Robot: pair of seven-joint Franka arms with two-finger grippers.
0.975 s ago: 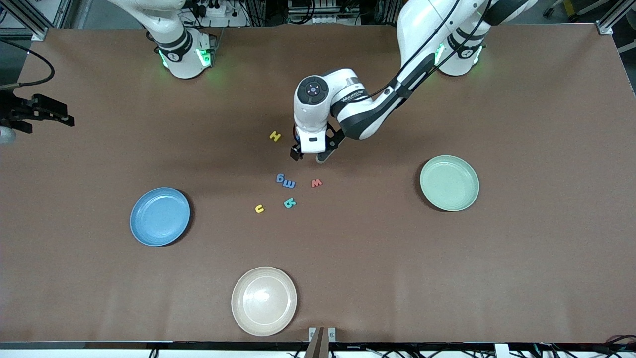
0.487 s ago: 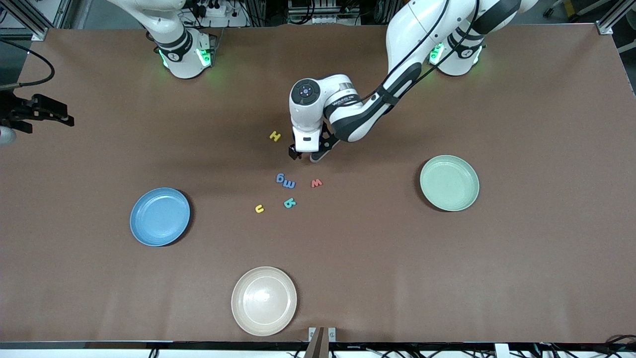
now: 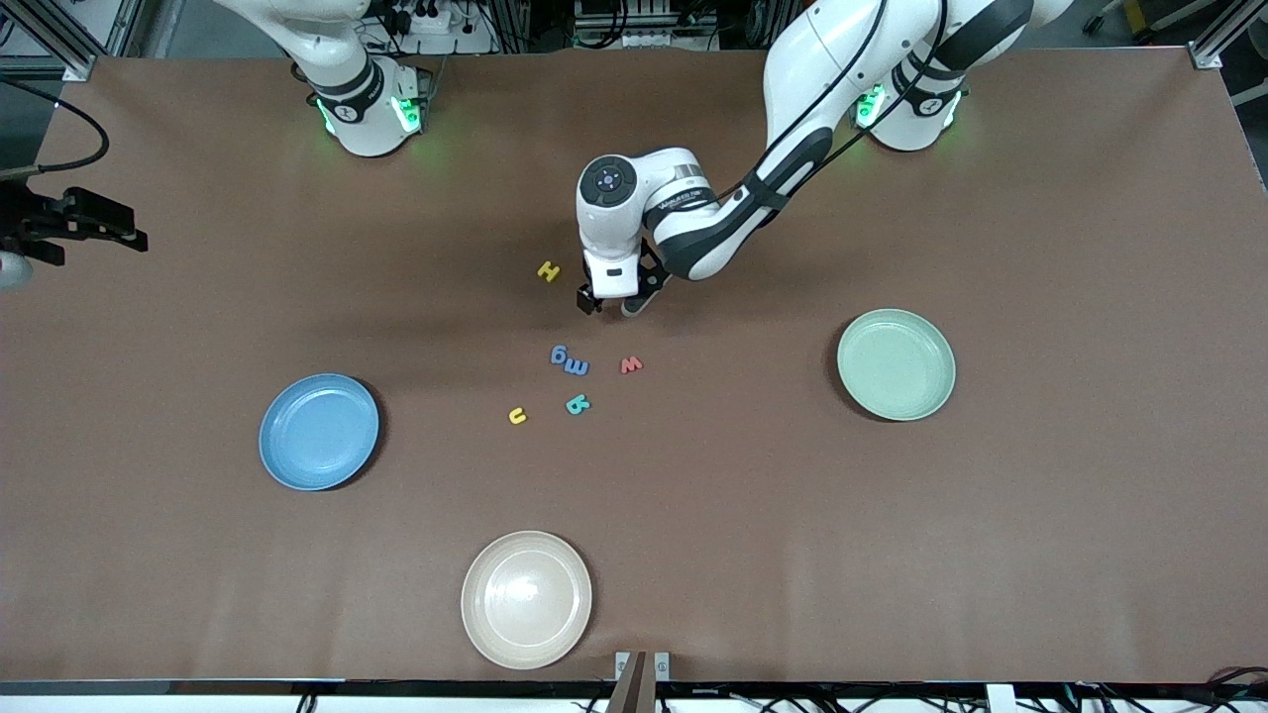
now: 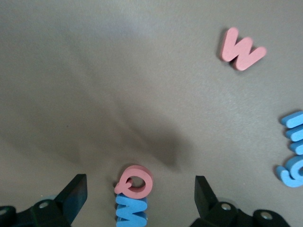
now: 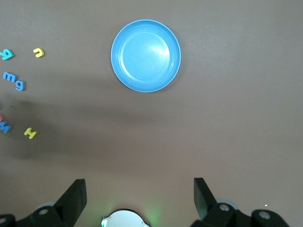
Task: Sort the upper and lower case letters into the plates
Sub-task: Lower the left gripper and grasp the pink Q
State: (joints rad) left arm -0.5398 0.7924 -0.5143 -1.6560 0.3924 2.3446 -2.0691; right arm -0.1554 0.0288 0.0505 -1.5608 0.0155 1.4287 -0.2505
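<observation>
Low over the middle of the table, the left gripper hangs with its fingers spread wide and nothing between them. In the left wrist view a red Q and a blue W lie touching each other on the table straight below the gap between the fingers, neither one touched by a finger. The yellow H lies just beside the gripper, toward the right arm's end of the table. The other letters lie nearer to the front camera than the gripper: a red w, a blue g and blue m side by side, then a teal letter and a yellow u nearer still. No letter is on a plate.

The green plate sits well apart from the left gripper, toward the left arm's end of the table. The blue plate sits well apart toward the right arm's end. A beige plate lies near the table's edge by the front camera.

The right arm waits: its gripper shows at the left edge of the front view, and its wrist view looks down from high up on the blue plate, with both fingers released wide and empty.
</observation>
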